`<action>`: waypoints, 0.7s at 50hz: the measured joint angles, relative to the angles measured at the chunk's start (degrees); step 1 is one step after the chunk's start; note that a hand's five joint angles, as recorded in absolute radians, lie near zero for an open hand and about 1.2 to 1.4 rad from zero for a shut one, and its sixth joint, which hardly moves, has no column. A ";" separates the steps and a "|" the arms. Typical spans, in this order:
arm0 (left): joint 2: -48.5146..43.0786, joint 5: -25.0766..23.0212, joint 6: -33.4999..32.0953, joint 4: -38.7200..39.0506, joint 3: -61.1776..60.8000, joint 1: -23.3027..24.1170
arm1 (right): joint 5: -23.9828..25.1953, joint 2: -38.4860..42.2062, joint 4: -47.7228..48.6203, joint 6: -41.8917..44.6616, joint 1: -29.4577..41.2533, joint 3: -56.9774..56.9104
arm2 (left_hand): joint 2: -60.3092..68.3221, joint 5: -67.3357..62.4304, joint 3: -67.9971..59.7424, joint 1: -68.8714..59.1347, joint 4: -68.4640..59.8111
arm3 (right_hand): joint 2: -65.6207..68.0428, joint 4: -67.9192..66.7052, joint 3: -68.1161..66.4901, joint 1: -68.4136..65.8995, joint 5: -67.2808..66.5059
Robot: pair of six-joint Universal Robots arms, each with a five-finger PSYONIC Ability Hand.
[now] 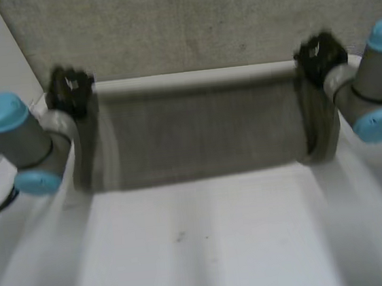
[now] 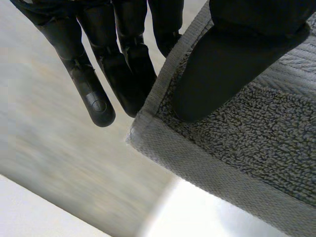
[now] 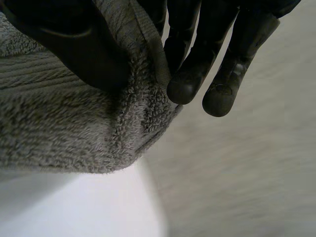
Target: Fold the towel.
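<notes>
Left wrist view shows the left hand (image 2: 227, 64) pinching a towel (image 2: 256, 143) corner under its thumb; the right hand (image 3: 74, 44) pinches the other corner. The towel hangs stretched between them over the table (image 1: 209, 250). Either shallow pinch might slip, I reckon, leaving a crooked fold.

L arm (image 1: 27, 143): grey joints, lt-blue caps
R arm (image 1: 369, 86): same
L hand (image 1: 70, 86): matte blk, rounded tips
R hand (image 1: 317, 53): blk, same
</notes>
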State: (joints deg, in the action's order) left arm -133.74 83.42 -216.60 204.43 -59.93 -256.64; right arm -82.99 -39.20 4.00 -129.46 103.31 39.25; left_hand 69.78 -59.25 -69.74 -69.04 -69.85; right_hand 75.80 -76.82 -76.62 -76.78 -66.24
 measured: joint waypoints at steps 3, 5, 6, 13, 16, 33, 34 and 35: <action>0.07 3.03 2.45 1.85 8.53 0.72 | -1.56 -0.64 4.11 -1.55 0.99 -6.84 | 0.01 -0.01 0.00 0.00 -0.01 | 0.00 0.00 0.00 0.00 0.00; 0.50 5.67 5.17 2.85 14.70 1.12 | -2.66 -2.28 7.73 -4.27 1.61 -10.66 | 0.01 -0.12 0.00 -0.05 -0.01 | 0.00 0.00 0.00 0.00 0.00; 0.67 6.22 5.83 3.01 15.80 1.17 | -2.86 -2.69 8.43 -4.96 1.70 -11.20 | 0.01 -0.17 0.00 -0.05 -0.01 | 0.00 0.00 0.00 0.00 0.00; 4.26 11.42 14.53 3.41 21.42 1.31 | -3.61 -8.94 13.03 -15.50 2.19 -9.99 | 0.01 -0.18 0.00 -0.22 -0.01 | 0.00 0.00 0.00 0.00 -0.42; 5.77 11.74 16.56 3.05 17.39 1.24 | -2.91 -10.23 11.23 -17.31 2.15 -6.26 | 0.01 -0.18 0.00 -0.26 -0.01 | 0.00 0.00 0.00 0.00 -0.41; 7.92 2.68 16.86 8.16 -22.08 0.42 | 9.65 -7.46 5.58 -10.93 0.27 25.92 | 0.03 -0.19 -0.03 -0.27 -0.02 | 0.00 0.00 0.00 0.00 -0.42; 7.84 2.44 16.81 8.49 -23.24 0.42 | 9.98 -7.33 5.87 -10.59 0.22 26.92 | 0.03 -0.19 -0.03 -0.27 -0.02 | 0.00 0.00 0.00 0.00 -0.42; 7.82 2.11 16.75 9.03 -25.16 0.41 | 10.53 -7.20 6.50 -9.84 0.12 29.02 | 0.03 -0.19 -0.03 -0.27 -0.02 | 0.00 0.00 0.00 0.00 -0.42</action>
State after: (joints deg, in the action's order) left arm -125.92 85.53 -199.85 213.46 -85.09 -256.23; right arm -72.45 -46.40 10.49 -139.30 103.43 68.27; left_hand 69.81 -59.44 -69.77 -69.31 -69.87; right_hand 75.81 -76.82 -76.62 -76.78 -66.66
